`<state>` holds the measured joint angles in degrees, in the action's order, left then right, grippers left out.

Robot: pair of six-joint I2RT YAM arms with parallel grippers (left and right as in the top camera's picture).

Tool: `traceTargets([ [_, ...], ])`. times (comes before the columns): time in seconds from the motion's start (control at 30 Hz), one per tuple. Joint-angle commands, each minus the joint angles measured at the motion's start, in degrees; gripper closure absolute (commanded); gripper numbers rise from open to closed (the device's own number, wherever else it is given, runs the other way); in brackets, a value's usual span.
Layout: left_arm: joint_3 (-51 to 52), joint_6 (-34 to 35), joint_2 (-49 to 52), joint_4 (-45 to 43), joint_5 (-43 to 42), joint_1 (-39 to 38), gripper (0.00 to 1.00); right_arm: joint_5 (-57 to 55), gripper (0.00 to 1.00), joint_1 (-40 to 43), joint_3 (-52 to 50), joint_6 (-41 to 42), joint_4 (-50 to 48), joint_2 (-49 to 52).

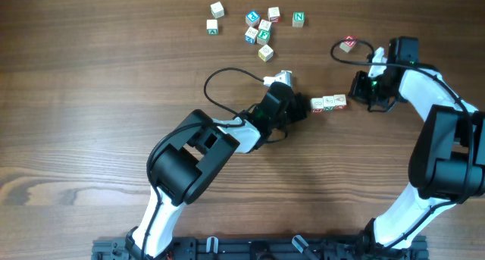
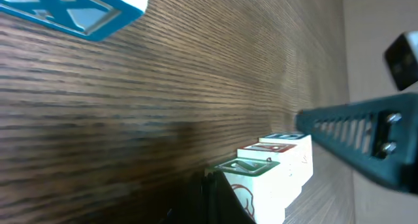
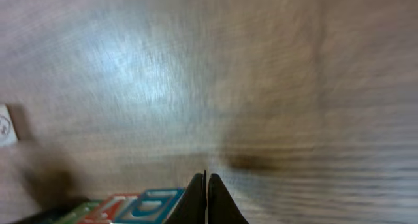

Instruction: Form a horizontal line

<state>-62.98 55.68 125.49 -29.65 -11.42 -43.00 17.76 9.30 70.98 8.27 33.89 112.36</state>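
Note:
The horizontal line [image 1: 329, 102] is a short row of three pale letter cubes touching edge to edge in the middle of the table. My left gripper [image 1: 301, 108] sits at its left end, shut, its tip against the green-faced end cube [image 2: 251, 166]. My right gripper [image 1: 359, 93] is shut and empty just right of the row's right end. In the right wrist view the row [image 3: 124, 206] lies low at the left of my closed fingertips [image 3: 208, 191], with green, red and blue faces.
Several loose letter cubes [image 1: 258, 29] lie at the back centre, one more [image 1: 348, 44] at the back right beside a black cable. A blue-faced cube [image 2: 78, 8] shows in the left wrist view. The right arm's body [image 2: 366, 136] crosses that view.

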Motion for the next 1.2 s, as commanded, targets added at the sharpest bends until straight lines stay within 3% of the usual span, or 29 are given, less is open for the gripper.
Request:
traceTargets([
  [0.0, -0.9, 0.2, 1.0, 0.3, 2.6, 0.8, 0.96, -3.0, 0.96, -0.3, 3.8, -0.6, 1.6, -0.3],
  [0.27, -0.9, 0.1, -1.1, 5.0, 1.3, 7.2, 0.96, -3.2, 0.95, -5.9, 8.6, -0.8, 1.4, -0.4],
  [0.47, -0.9, -4.5, -4.5, 7.6, 1.2, 7.4, 0.96, -12.9, 0.95, -14.8, 8.6, -0.5, 1.2, -0.2],
  [1.17, -0.9, -4.5, -4.5, 8.5, 1.3, 7.4, 0.96, -13.1, 0.96, -15.8, 8.2, -0.1, 7.5, 3.7],
])
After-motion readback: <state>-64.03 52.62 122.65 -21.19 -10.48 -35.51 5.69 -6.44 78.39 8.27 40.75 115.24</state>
